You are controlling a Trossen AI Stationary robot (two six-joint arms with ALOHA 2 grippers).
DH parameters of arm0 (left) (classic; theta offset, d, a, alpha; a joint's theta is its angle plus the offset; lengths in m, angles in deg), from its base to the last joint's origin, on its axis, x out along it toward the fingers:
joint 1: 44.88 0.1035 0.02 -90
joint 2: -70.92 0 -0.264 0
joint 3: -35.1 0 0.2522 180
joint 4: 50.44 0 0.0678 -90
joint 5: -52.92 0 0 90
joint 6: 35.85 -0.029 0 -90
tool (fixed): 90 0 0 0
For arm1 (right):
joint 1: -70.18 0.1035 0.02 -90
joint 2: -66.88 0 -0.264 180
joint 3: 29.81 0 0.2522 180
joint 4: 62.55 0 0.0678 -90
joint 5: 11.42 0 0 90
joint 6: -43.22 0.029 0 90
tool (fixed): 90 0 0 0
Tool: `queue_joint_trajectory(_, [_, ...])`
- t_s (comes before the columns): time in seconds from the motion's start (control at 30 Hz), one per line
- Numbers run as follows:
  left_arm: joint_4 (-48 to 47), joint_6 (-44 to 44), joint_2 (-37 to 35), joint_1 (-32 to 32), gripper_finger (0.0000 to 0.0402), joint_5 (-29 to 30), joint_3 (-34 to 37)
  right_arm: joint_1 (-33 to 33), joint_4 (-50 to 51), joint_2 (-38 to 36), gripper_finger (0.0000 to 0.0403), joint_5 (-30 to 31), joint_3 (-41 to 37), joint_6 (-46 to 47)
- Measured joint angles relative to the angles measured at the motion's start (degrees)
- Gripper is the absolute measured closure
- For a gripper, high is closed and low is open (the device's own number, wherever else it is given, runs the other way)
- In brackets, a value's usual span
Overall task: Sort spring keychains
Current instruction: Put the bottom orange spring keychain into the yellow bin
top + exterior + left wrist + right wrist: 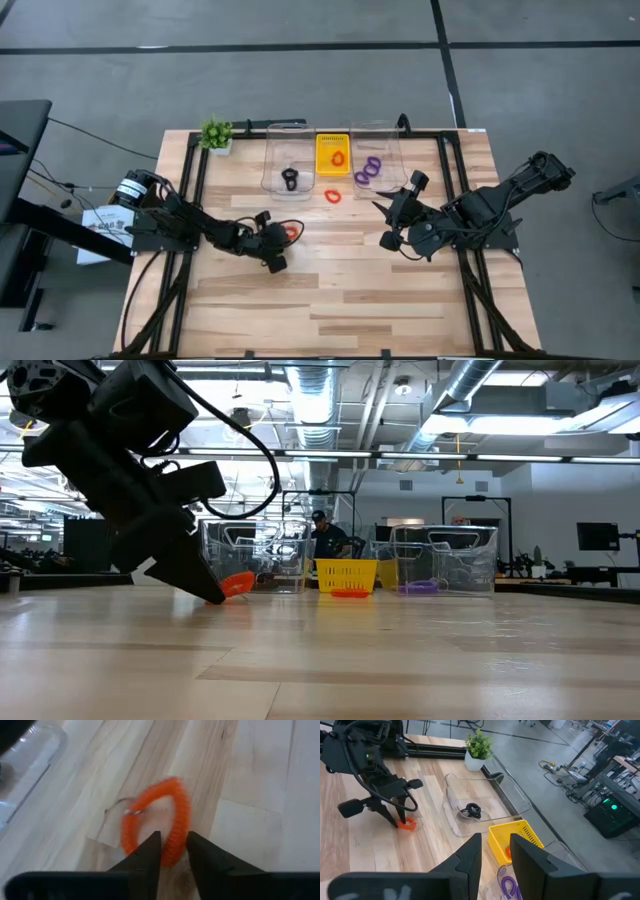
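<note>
A red-orange spring keychain (160, 820) lies on the wood table right of my left gripper (174, 845), which is shut on it low over the table's middle (287, 238). A second red-orange one (331, 196) lies in front of the yellow tray (333, 143), which holds a third (336, 158). A black keychain (290, 179) rests in the left clear container (272, 160). Purple ones (368, 168) rest in the right clear container (395, 150). My right gripper (495, 845) hangs open and raised, right of centre (385, 210). My left gripper pinches the loop's coiled cord (175, 851) between its two fingers, on the side of the loop nearest the arm. The fingers slant down from the table's left. The loop sits tilted on the table (238, 585), its small metal ring (132, 811) on the far side.
A small green plant (216, 134) stands at the far left corner. The two clear containers and the yellow tray line the far edge. Black frame rails (190, 170) run along both sides. Bare wood fills the near half of the table (330, 300).
</note>
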State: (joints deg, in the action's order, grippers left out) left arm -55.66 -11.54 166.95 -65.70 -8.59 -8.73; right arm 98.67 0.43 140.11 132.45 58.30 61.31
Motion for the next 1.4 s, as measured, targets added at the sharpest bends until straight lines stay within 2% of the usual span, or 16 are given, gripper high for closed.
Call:
queue_joint_trajectory(0.2, [3.5, 4.2, -1.7, 0.0, 0.0380, -1.5, 0.3, 0.0, -0.2, 0.0, 0.0310, 0.0, 0.0, 0.0])
queue_joint_trajectory(0.3, [7.7, 4.5, -4.3, -0.3, 0.0378, -3.5, 0.5, 0.0, -1.0, 0.0, 0.0310, -0.1, 0.0, 0.0])
queue_joint_trajectory(0.5, [18.6, -1.1, -12.8, -0.2, 0.0368, -2.0, 0.3, -1.2, -5.1, 1.5, 0.0310, -2.0, 0.0, -0.4])
queue_joint_trajectory(0.63, [25.6, -5.6, -18.7, 0.8, 0.0374, -2.9, 0.3, -3.2, -9.5, 3.5, 0.0310, -7.5, 0.0, -4.0])
queue_joint_trajectory(0.77, [31.6, -6.5, -23.9, 1.5, 0.0369, -3.2, 0.3, -6.2, -17.3, 6.5, 0.0310, -16.0, 0.0, -9.3])
queue_joint_trajectory(1.0, [37.4, -7.2, -27.8, 2.3, 0.0371, -6.5, 0.2, -10.6, -32.4, 11.3, 0.0310, -31.5, 0.0, -16.7])
queue_joint_trajectory(1.1, [37.4, -7.6, -27.8, 1.9, 0.0368, -6.5, 0.2, -11.8, -36.4, 12.4, 0.0310, -35.0, 0.0, -18.0])
queue_joint_trajectory(1.23, [37.7, -7.6, -27.4, 0.9, 0.0369, -6.4, 0.2, -13.6, -40.6, 13.2, 0.0309, -36.5, 0.1, -17.7])
queue_joint_trajectory(1.4, [37.9, -7.6, -27.5, 0.3, 0.0366, -6.4, 0.2, -15.4, -43.7, 13.4, 0.0287, -39.7, 0.0, -17.6])
